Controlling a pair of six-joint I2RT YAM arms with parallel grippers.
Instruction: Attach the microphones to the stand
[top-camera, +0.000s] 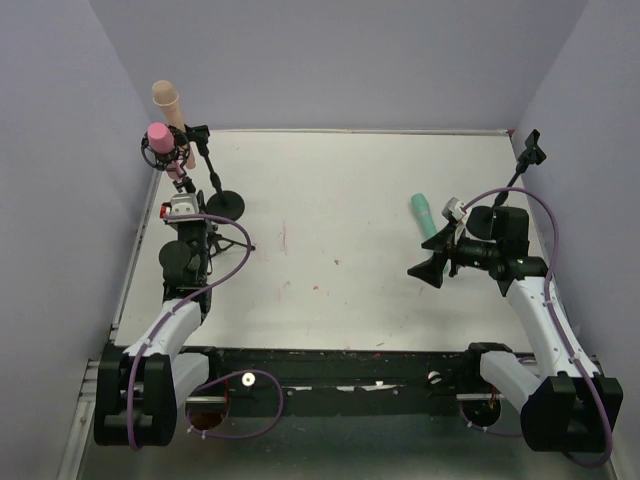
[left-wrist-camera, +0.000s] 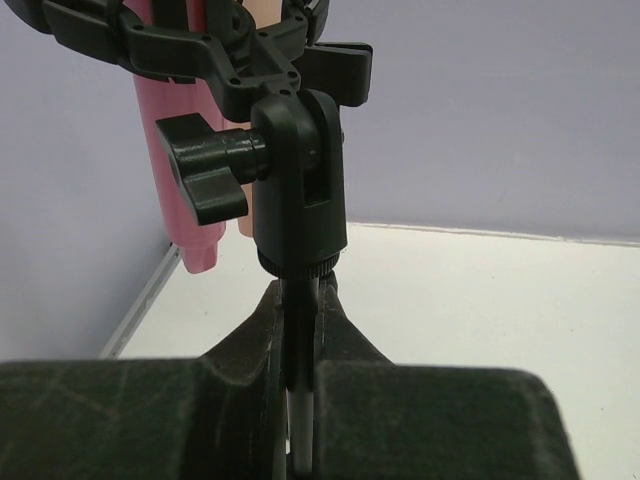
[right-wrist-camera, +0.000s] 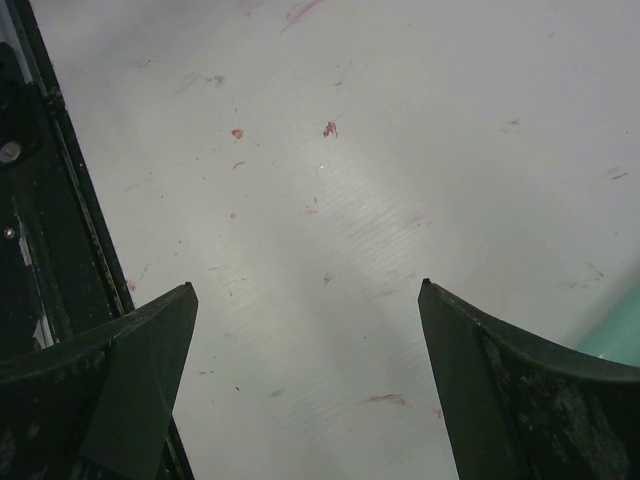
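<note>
Nearest, low in the overhead view, the right gripper (right-wrist-camera: 307, 288) hangs over bare table (top-camera: 350, 200) with its two fingers spread wide and nothing between them. The teal microphone (top-camera: 424, 213) lies flat just beyond it, showing only as a sliver at the right edge of the wrist view. Farther up on the left, the left gripper (left-wrist-camera: 300, 295) is pressed together on the thin rod (left-wrist-camera: 299, 340) of a stand, right beneath the swivel joint (left-wrist-camera: 300, 190) with its wing knob (left-wrist-camera: 205, 170). Above that joint a cradle (left-wrist-camera: 215, 45) carries the pink microphone (top-camera: 160, 138), roughly upright. A peach microphone (top-camera: 167, 98) rises close behind it, and I cannot tell whether it sits in the same cradle. A round-footed stand (top-camera: 227, 203) is just to their right, and the far stand (top-camera: 528, 152) at the upper right seems to have a bare clip. The teal one looks like the work left. It is round and smooth, so a pinch that lands off its middle could squirt it away or set it rolling. As the open fingers now point aside from it, a hasty sweep could knock it toward the far stand. On the left, the rod is thin and top-heavy, so any twist or slackening of that grip could tip the stand and shake the pink microphone loose.
</note>
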